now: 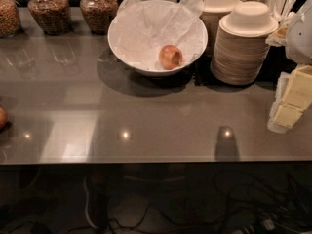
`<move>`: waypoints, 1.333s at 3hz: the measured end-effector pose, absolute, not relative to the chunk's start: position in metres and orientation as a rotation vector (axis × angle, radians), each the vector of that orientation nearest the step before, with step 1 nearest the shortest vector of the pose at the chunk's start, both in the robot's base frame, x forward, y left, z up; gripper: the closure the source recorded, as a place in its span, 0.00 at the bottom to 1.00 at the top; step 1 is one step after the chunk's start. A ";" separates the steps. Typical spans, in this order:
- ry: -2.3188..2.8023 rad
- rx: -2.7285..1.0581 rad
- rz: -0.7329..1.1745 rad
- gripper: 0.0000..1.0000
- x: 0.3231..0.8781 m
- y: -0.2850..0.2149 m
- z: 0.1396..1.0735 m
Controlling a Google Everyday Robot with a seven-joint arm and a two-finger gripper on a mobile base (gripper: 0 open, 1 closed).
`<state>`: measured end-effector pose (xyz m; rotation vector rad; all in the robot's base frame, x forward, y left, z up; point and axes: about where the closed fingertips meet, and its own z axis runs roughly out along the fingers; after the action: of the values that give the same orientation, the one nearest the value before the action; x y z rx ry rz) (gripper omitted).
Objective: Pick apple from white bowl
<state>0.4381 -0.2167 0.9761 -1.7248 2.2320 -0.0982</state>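
Observation:
The apple [171,56] is small, reddish-orange and glossy. It lies inside the white bowl [122,50], right of centre, on crumpled white tissue paper. The bowl stands at the back middle of the grey table. My gripper [291,104] is at the right edge of the view, cream-coloured, hanging over the table's right side. It is well to the right of the bowl, nearer the front, and apart from it. Nothing shows in the gripper.
Two stacks of small cream disposable bowls [243,43] stand right of the white bowl. Three glass jars [48,11] of brown food line the back left. A sliver of another reddish fruit [2,117] shows at the left edge. The table's front edge [156,162] runs across below.

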 end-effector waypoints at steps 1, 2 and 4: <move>2.232 -1.725 -0.098 0.00 0.438 -0.217 0.976; 2.168 -1.680 -0.078 0.00 0.450 -0.209 0.973; 1.948 -1.460 -0.014 0.00 0.516 -0.179 0.973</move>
<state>0.5157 -0.1789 0.9730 -1.4599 1.9484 -0.0142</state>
